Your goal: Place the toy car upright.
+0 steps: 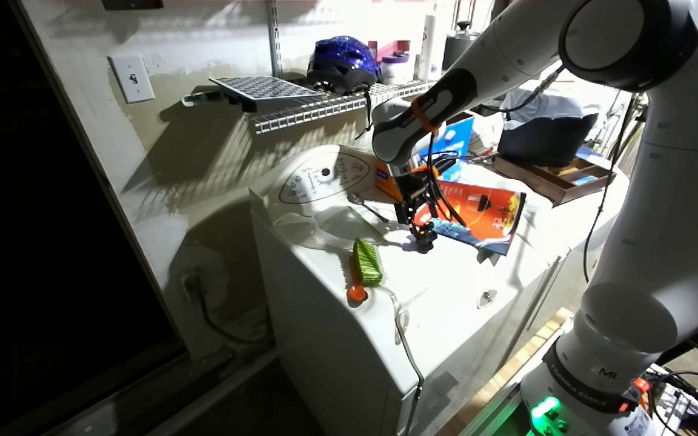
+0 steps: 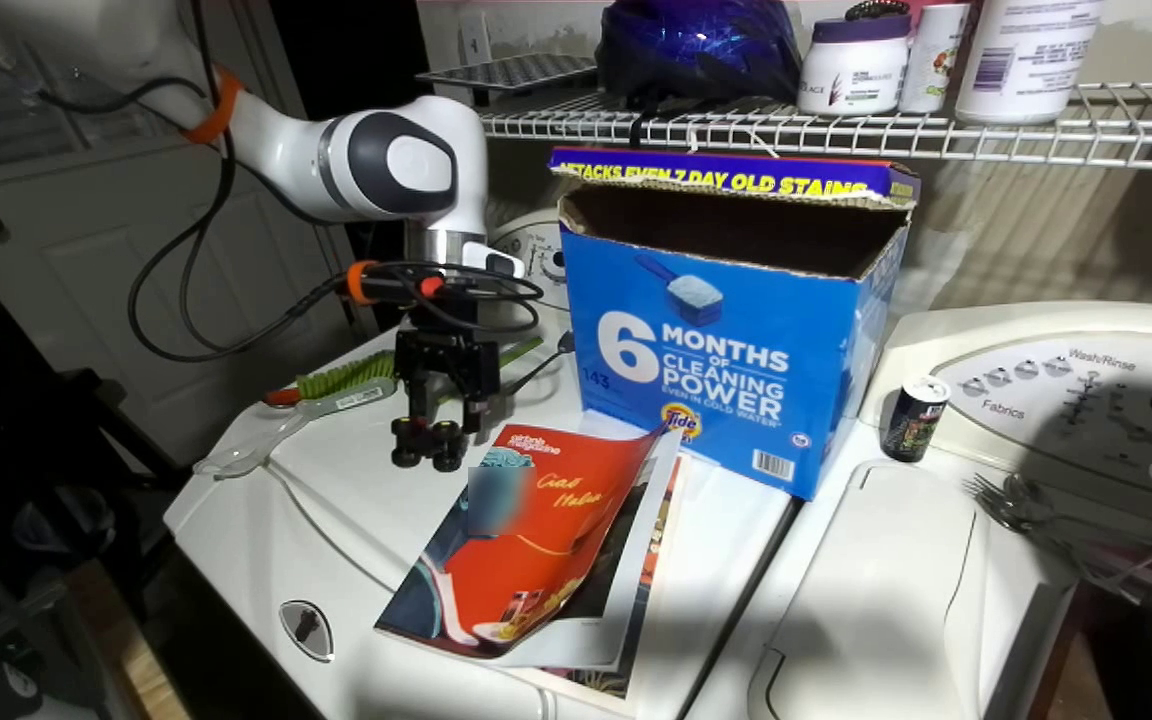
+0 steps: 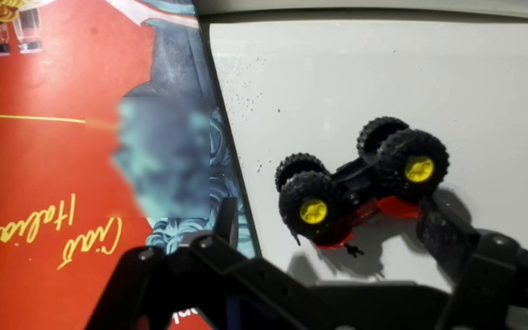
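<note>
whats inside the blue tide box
In an exterior view, the open top of the blue Tide box shows only dark brown inner walls. The box's own front hides the bottom, so I can't tell whether anything lies down there.

Home laundry area, washer panel, Tide box

Rising from its base, the arm bends over at the elbow and sends its forearm slanting down to the wrist, beneath which the gripper points downward in both exterior views, its two fingers standing wide apart.
</note>
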`<state>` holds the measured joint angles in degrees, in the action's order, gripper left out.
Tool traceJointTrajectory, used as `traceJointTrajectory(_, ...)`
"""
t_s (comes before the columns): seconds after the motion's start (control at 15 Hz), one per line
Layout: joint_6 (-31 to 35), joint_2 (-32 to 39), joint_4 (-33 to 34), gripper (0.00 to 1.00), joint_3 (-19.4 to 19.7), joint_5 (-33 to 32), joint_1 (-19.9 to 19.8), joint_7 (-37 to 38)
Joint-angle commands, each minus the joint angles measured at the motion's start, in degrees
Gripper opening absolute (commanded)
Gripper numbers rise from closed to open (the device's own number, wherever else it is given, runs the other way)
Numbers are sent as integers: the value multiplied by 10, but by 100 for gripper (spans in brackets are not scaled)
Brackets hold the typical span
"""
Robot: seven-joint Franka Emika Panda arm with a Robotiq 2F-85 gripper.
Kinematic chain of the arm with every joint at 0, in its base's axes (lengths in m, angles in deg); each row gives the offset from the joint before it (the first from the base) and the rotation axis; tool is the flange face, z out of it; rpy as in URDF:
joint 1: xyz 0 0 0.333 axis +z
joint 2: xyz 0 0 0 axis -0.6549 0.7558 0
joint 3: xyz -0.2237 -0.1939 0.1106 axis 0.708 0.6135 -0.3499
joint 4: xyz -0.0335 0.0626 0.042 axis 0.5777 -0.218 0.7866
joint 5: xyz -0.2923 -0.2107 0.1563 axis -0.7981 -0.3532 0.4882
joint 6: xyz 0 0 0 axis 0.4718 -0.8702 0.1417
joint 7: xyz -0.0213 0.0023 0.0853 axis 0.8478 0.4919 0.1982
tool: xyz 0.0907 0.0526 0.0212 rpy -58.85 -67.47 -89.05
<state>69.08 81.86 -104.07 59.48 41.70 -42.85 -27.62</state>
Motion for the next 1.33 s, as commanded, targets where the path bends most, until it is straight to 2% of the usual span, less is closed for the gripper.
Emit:
traceJointTrajectory(0.0,-10,22,26,100,4,-12,0,-10)
traceJointTrajectory(0.93,-35,27,47,100,11,-8,-1,-11)
traceJointTrajectory(1.27,-95,23,39,100,20,-17,5,63)
